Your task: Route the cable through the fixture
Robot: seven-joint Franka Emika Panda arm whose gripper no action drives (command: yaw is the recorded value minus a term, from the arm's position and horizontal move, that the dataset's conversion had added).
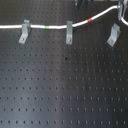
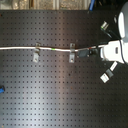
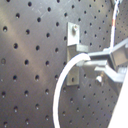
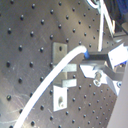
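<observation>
A black perforated metal worktop (image 1: pixel 65 95) carries three small grey metal bracket fixtures in a row near its far edge in the first exterior view: one toward the first exterior view's left (image 1: pixel 24 34), one in the middle (image 1: pixel 69 32), one toward the first exterior view's right (image 1: pixel 113 35); a long thin white flexible cable (image 1: pixel 57 25) enters from the first exterior view's left edge, runs across the tops of the first two brackets, shows a short green band (image 1: pixel 46 26) between them and a short red band (image 1: pixel 90 20) past the middle one, then rises toward the far right corner; in the second exterior view the white robot arm's gripper (image 2: pixel 91 52) sits near the third bracket; in both wrist views its fingers (image 3: pixel 102 61) pinch the cable partway along in front of a bracket (image 4: pixel 62 75); the third bracket stands apart from the cable.
</observation>
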